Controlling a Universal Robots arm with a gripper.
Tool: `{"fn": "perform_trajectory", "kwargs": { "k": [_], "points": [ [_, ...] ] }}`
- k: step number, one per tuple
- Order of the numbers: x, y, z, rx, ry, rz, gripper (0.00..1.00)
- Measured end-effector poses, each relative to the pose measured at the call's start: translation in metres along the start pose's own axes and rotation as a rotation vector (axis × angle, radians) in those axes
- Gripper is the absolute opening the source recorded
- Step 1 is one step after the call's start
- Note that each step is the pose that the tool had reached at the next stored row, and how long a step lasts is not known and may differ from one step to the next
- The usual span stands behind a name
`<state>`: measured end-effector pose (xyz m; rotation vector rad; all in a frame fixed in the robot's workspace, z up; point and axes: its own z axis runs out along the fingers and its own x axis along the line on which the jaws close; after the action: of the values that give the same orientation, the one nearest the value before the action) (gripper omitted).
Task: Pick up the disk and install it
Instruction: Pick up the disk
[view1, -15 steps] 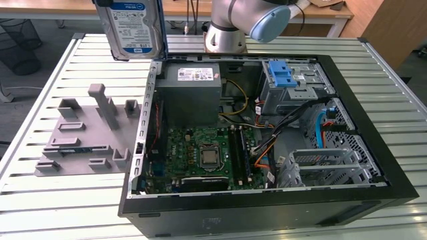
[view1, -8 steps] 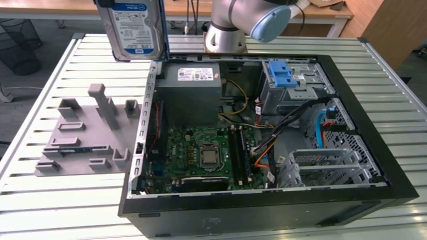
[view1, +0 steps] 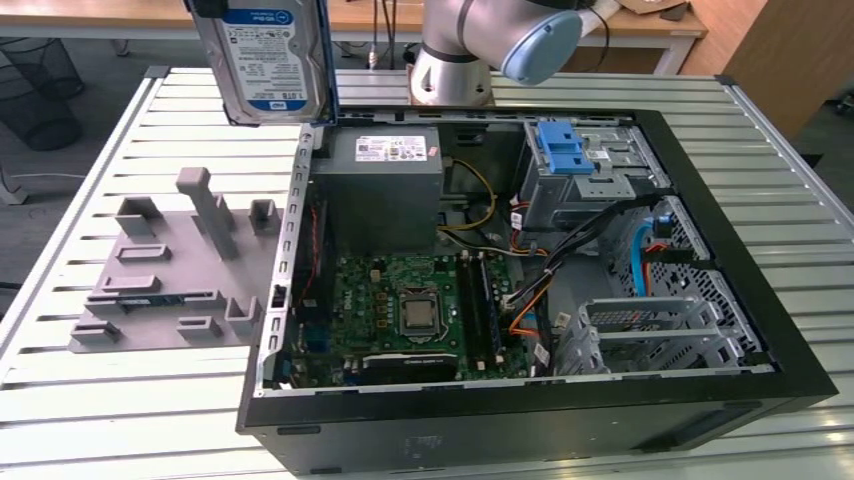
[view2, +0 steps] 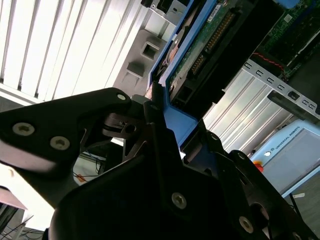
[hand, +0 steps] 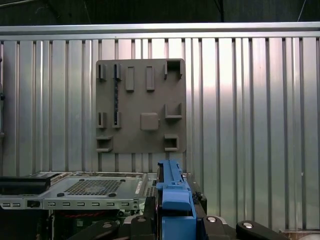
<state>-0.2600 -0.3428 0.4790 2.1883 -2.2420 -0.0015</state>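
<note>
The disk (view1: 267, 60) hangs upright in the air at eleven o'clock from the open computer case (view1: 534, 420). My tool (hand: 175, 216) is clenched on its blue carrier frame. The pickup looks done to me. The disk is not yet installed in the case, and the grey fixture plate (view1: 174, 270) lies on the desk (view1: 80, 400) below.
</note>
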Motion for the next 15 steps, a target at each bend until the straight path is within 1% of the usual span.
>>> {"fn": "perform_trajectory", "kwargs": {
  "k": [5, 15],
  "points": [
    [0.0001, -0.0001, 0.0, 0.0, -0.0001, 0.0, 0.36],
    [0.0, -0.0057, 0.0, 0.0, 0.0, 0.0, 0.36]
  ]
}}
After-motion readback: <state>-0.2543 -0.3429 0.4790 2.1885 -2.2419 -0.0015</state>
